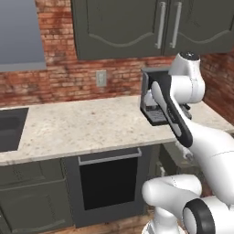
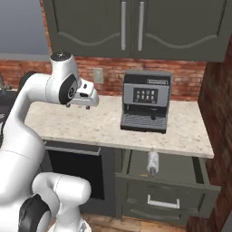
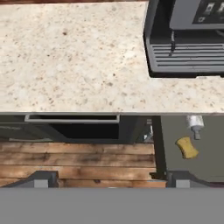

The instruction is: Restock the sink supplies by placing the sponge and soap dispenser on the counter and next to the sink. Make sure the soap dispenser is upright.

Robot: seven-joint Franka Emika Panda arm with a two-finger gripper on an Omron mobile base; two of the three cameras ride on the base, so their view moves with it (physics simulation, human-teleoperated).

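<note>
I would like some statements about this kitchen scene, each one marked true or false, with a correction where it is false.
1. The soap dispenser lies on its side inside the open drawer. True.
2. The sponge is on the counter beside the sink. False: it lies in the open drawer, close to the soap dispenser.
3. A coffee machine stands on the counter above the drawer. True.
4. The tool is shut on the sponge. False: its fingers stand apart with nothing between them, and the sponge lies off to one side.
5. The sink is directly under the coffee machine. False: it is at the far left end of the counter in the left base view.
</note>
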